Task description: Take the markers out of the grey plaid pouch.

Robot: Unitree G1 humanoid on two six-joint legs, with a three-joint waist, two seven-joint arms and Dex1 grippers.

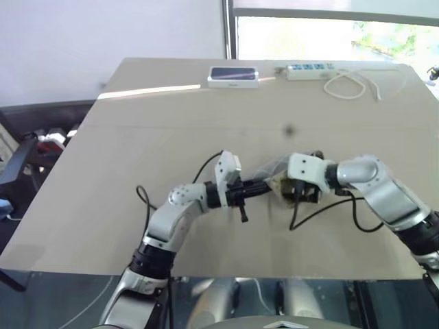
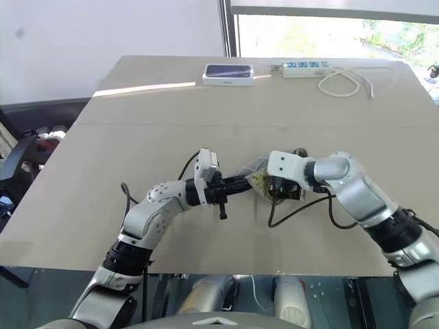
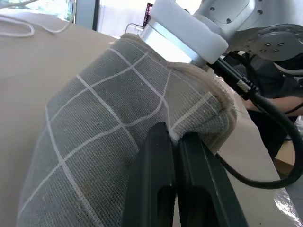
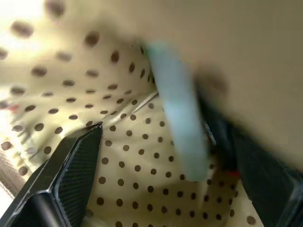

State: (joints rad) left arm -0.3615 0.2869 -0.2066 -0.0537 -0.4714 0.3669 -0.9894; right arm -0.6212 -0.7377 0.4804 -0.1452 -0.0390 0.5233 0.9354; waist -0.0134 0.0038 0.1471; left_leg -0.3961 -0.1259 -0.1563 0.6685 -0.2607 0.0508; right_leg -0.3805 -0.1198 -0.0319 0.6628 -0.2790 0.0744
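Observation:
The grey plaid pouch is held just above the table's middle, its mouth toward my right arm. My left gripper is shut on the pouch's fabric edge and points level. My right gripper is open, with both fingers inside the pouch's yellowish dotted lining. Between its fingers lies a pale green marker, blurred, with a dark marker showing a bit of red beside it. I cannot tell whether the fingers touch either one. In the head views the right gripper sits at the pouch's mouth.
A white-edged dark box, a white power strip and its looped white cable lie along the table's far edge. A dark chair stands off the table's left side. Black cables hang from both wrists.

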